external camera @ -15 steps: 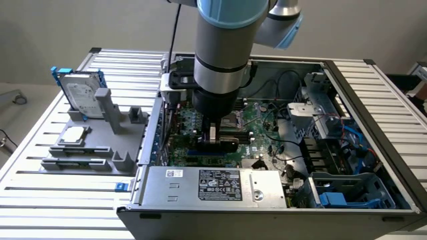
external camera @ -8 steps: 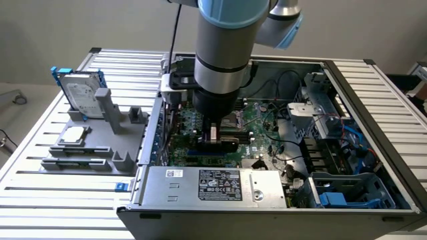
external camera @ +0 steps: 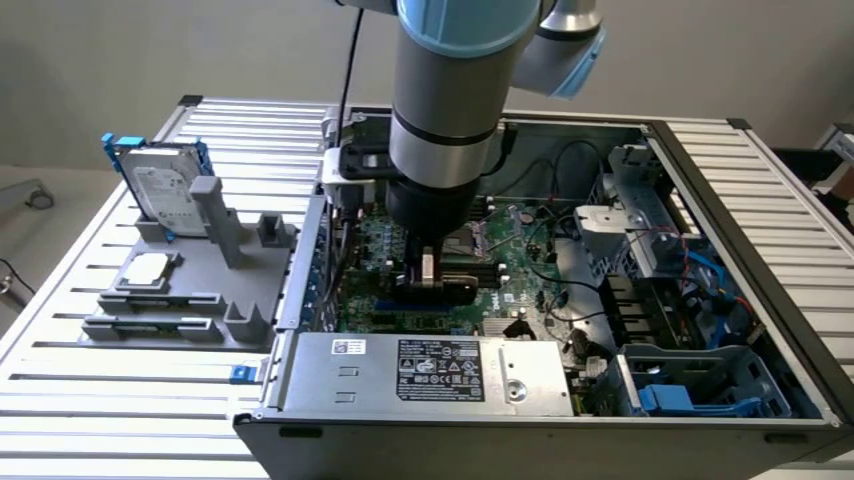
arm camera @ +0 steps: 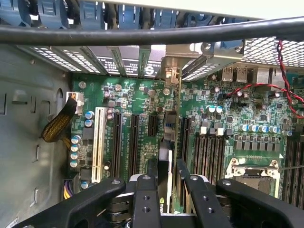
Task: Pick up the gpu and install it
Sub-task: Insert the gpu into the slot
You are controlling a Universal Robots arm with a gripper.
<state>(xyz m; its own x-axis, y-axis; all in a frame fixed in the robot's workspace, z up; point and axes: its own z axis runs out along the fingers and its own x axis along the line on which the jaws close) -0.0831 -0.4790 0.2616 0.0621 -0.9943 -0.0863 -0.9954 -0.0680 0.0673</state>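
Reaching down into the open computer case (external camera: 747, 200), the gripper (external camera: 429, 272) stood over the green motherboard (external camera: 527, 235). Fingers (arm camera: 151, 175) were clamped on the gpu (arm camera: 166, 156), one on each face. Wrist view: card held upright on edge, running between black expansion slots (arm camera: 133, 142), its silver end bracket (arm camera: 172, 71) up against the row of rear slot covers (arm camera: 128, 59). Could not tell whether the card's lower edge sat in a slot or just above it. Silver power supply (external camera: 427, 365) lay at the side of the case nearest the exterior camera. On the slatted desk (external camera: 80, 400), at the exterior view's left, a grey holder (external camera: 200, 300) carried a hard drive (external camera: 163, 190) in a blue frame and a small square chip (external camera: 147, 268).
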